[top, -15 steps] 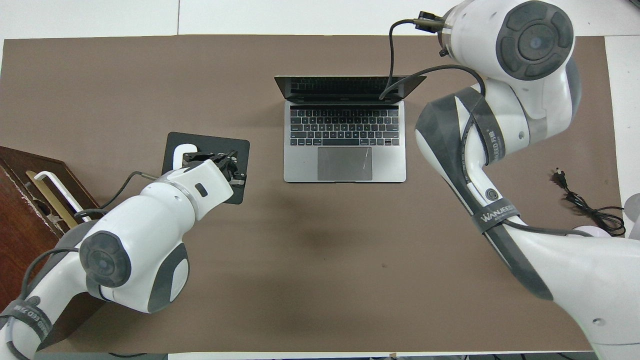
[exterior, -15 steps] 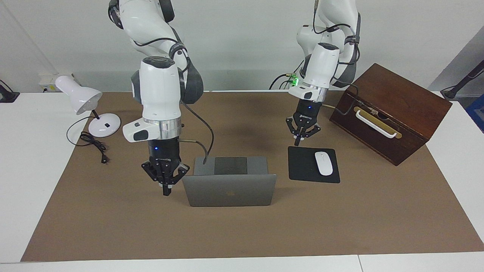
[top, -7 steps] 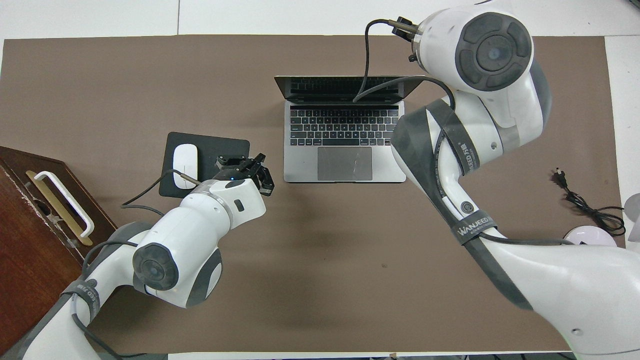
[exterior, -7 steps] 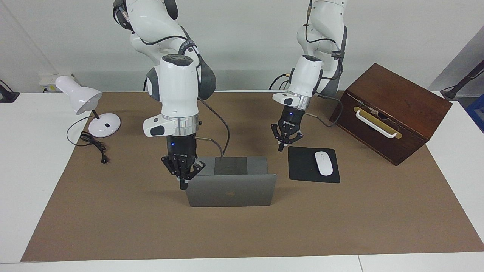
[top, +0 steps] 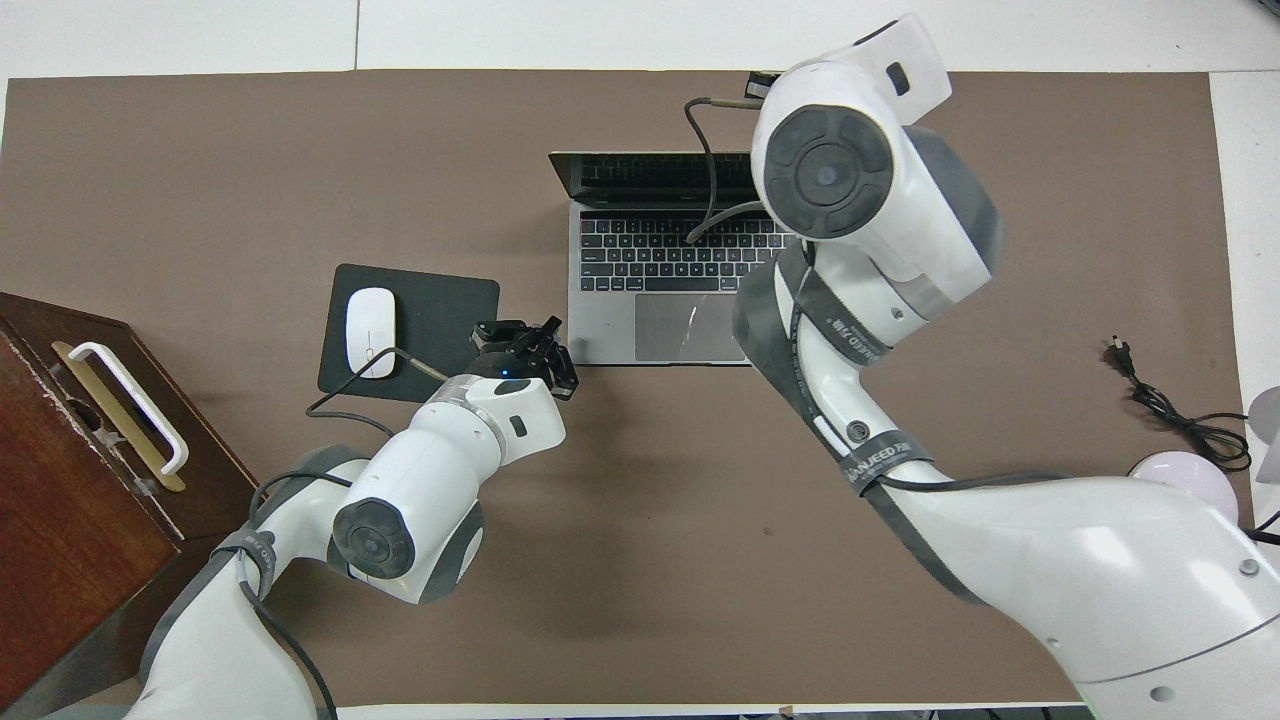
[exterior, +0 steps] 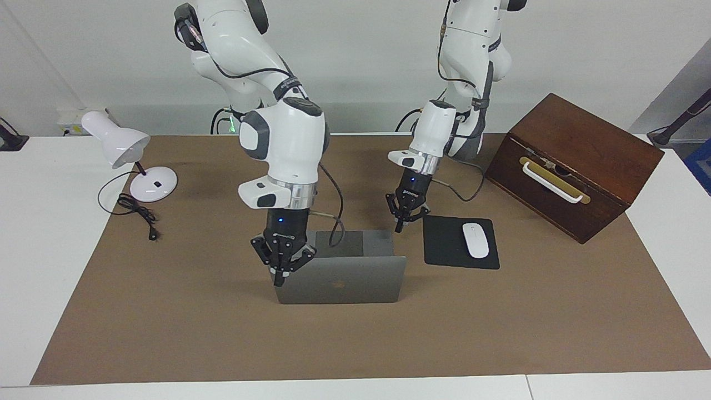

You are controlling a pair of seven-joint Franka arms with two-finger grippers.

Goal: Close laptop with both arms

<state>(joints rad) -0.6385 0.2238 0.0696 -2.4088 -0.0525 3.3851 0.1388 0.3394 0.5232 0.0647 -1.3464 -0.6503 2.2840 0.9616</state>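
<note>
Facing view
laptop: open on the brown mat in the middle of the tabletop, lid upright with its back and dark logo toward the camera, deck and trackpad visible above the lid's top edge.
right gripper: pointing down at the lid's upper corner toward the right arm's end; jaws pressed together, holding nothing; whether the tip touches the lid cannot be told.
left gripper: pointing down just beside the laptop's deck corner nearest the robots, between the laptop and the mouse pad; jaws pressed together, holding nothing.
mouse: white, lying on the black mouse pad beside the laptop toward the left arm's end.
wooden box: dark, with a pale handle, at the left arm's end.
desk lamp: white, at the right arm's end, its black cord coiled on the mat.

Overhead view
laptop: keyboard and trackpad showing, screen standing at the edge farther from the robots.
right gripper: hidden under the right arm's wrist over the screen's corner.
left gripper: over the mat just beside the deck's near corner, fingertips together.
mouse: on the mouse pad.
</note>
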